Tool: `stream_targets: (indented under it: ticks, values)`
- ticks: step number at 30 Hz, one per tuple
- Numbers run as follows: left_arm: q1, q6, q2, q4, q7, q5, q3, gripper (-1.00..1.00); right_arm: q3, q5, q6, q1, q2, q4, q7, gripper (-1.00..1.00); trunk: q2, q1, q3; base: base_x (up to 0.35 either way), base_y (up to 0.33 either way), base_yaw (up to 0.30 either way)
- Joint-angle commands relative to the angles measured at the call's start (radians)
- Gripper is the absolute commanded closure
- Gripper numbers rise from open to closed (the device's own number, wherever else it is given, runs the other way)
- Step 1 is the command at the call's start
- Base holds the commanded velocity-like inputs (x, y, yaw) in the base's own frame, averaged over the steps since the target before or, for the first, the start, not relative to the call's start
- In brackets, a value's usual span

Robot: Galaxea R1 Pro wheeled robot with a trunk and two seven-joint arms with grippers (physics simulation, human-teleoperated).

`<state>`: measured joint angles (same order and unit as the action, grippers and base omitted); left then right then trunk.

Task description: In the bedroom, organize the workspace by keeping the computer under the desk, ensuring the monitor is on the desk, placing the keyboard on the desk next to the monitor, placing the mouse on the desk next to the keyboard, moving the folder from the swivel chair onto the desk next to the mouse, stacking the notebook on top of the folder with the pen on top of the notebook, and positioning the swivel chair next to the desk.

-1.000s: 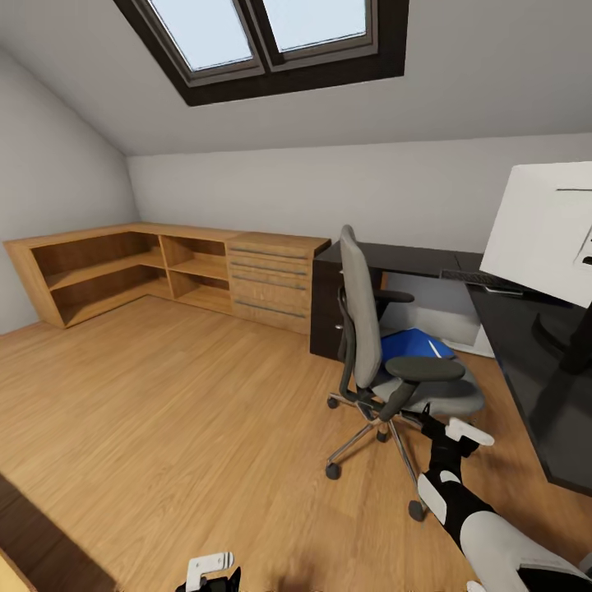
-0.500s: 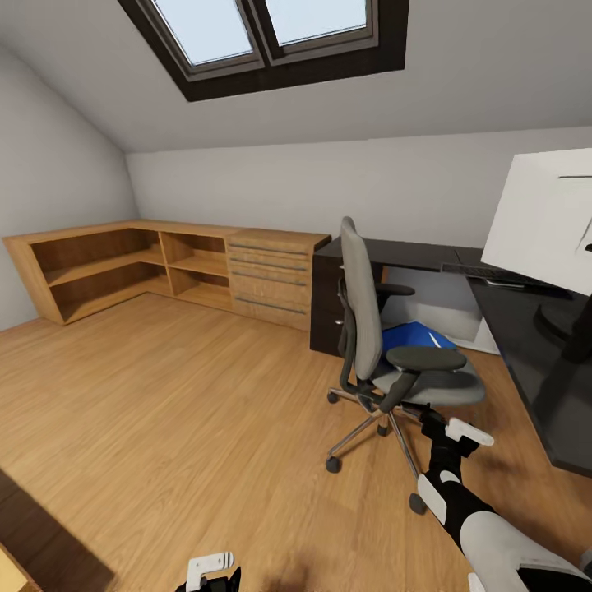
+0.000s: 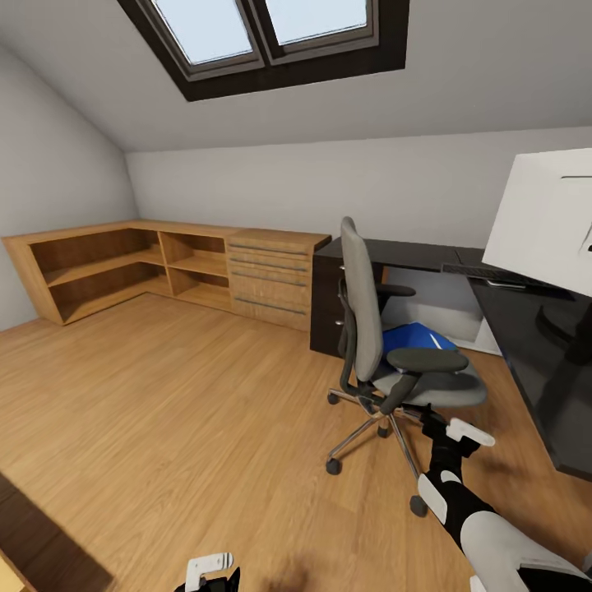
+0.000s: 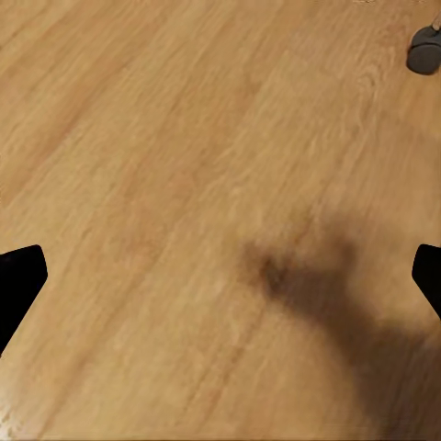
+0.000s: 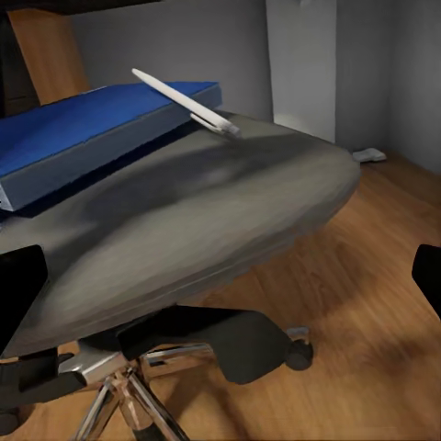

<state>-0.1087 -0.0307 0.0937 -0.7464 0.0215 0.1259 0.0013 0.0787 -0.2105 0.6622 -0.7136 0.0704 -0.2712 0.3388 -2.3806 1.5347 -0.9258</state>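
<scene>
An attic bedroom, scanned left to right in the head view: a light wooden shelf unit (image 3: 164, 267) runs along the far wall at mid-left. At the bottom edge sits the left gripper (image 3: 210, 573); its wrist view shows both fingertips spread wide over bare plank floor (image 4: 184, 184), holding nothing. Centre-right stands the swivel chair (image 3: 386, 353), apart from the black desk (image 3: 526, 345), which fills the right side of the frame. On the seat lies the blue folder (image 3: 415, 339), and the right wrist view shows the pen (image 5: 184, 101) resting across it. The right gripper (image 3: 460, 432), low right of the frame, hovers just beside the seat's front edge, fingers apart and empty. At the far right the monitor (image 3: 547, 226) stands on the desk with the keyboard (image 3: 485, 276) beside it. By the look of things, monitor and keyboard are placed; folder, pen and chair await moving. Mouse, notebook and computer cannot be made out.
</scene>
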Motion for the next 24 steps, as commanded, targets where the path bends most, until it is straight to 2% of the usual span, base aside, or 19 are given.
stream_targets:
  ticks: [1,24]
  values:
    - [0.0,-0.003,0.0,-0.001,0.003,0.01,0.0,-1.0,0.002,-0.002,0.004,-0.001,0.0,0.0,-0.001,-1.0,0.0,0.0,-0.001,0.224,0.0,0.0]
    - [0.0,-0.003,0.0,-0.001,0.003,0.009,0.0,-1.0,0.006,-0.004,0.005,-0.001,0.0,0.001,0.0,-1.0,0.0,0.0,-0.001,0.131,0.0,0.0]
